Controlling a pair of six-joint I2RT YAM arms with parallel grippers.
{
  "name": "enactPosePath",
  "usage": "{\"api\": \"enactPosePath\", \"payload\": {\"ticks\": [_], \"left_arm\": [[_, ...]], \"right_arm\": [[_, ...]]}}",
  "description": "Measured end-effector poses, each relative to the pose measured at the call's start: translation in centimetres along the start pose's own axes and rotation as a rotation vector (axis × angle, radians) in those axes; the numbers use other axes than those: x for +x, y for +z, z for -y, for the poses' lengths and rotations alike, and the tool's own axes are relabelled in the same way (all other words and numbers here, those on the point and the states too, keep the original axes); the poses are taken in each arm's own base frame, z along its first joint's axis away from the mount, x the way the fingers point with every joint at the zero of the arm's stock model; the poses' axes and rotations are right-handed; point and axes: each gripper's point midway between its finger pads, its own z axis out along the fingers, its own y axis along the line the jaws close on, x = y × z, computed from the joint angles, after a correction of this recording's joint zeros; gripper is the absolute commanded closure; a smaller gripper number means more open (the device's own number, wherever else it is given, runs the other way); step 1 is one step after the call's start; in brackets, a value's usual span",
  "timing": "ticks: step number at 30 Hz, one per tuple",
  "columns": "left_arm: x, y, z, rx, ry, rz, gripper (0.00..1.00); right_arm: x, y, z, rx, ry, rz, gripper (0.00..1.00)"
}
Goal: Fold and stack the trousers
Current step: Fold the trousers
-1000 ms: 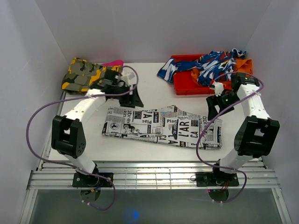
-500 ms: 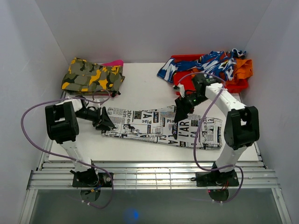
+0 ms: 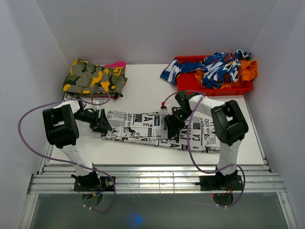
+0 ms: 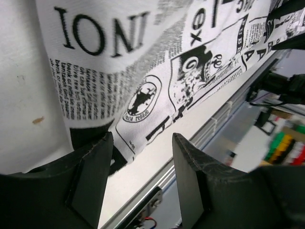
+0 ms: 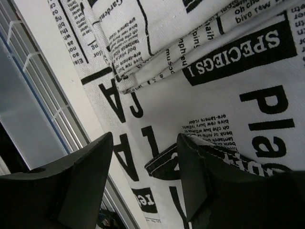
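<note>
The newspaper-print trousers [image 3: 157, 130] lie folded lengthwise across the middle of the table. My left gripper [image 3: 106, 128] is low at their left end, open, with the cloth's corner [image 4: 119, 143] beside one finger and nothing between the jaws. My right gripper [image 3: 170, 129] is low over the trousers' middle, open, its fingers [image 5: 209, 171] just above the printed cloth [image 5: 214, 71] near a dark hem edge. Neither gripper holds cloth.
A folded yellow-green camouflage garment [image 3: 94, 78] with something pink behind it lies at the back left. A red tray [image 3: 190, 87] at the back right holds a blue-and-white garment [image 3: 214, 66] and orange cloth [image 3: 247, 70]. A metal rail [image 3: 147, 174] runs along the table's front edge.
Both arms came down from the back of the table to the trousers. The right gripper moved left to the trousers' middle. The left gripper settled at the left end, and that end has shifted slightly.
</note>
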Motion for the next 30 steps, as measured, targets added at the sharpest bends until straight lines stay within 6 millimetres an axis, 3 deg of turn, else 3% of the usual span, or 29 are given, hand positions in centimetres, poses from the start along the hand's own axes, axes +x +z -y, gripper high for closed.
{"api": "enactPosePath", "payload": {"ticks": [4, 6, 10, 12, 20, 25, 30], "left_arm": [[-1.4, -2.0, 2.3, -0.069, 0.227, 0.081, 0.42], [-2.3, -2.3, 5.3, -0.124, 0.426, 0.117, 0.46], [-1.8, 1.0, 13.9, -0.14, 0.868, 0.118, 0.48], [-0.5, 3.1, 16.1, -0.114, 0.976, 0.082, 0.48], [1.7, 9.9, 15.0, -0.222, 1.109, -0.081, 0.42], [3.0, 12.0, 14.8, -0.251, 1.196, -0.126, 0.42], [3.3, 13.0, 13.2, -0.295, 1.215, -0.152, 0.44]], "right_arm": [[-0.1, -1.0, -0.1, 0.029, -0.016, 0.019, 0.36], [-0.4, -2.1, -0.6, 0.05, -0.036, 0.044, 0.36], [-1.2, -5.1, -1.4, 0.113, -0.08, 0.115, 0.37], [-1.0, -6.3, -1.3, 0.152, -0.087, 0.132, 0.37], [5.6, -8.1, 3.1, 0.298, 0.103, 0.047, 0.4], [8.6, -9.8, 5.7, 0.382, 0.211, 0.019, 0.42], [10.1, -9.8, 6.2, 0.402, 0.235, -0.013, 0.42]]}}
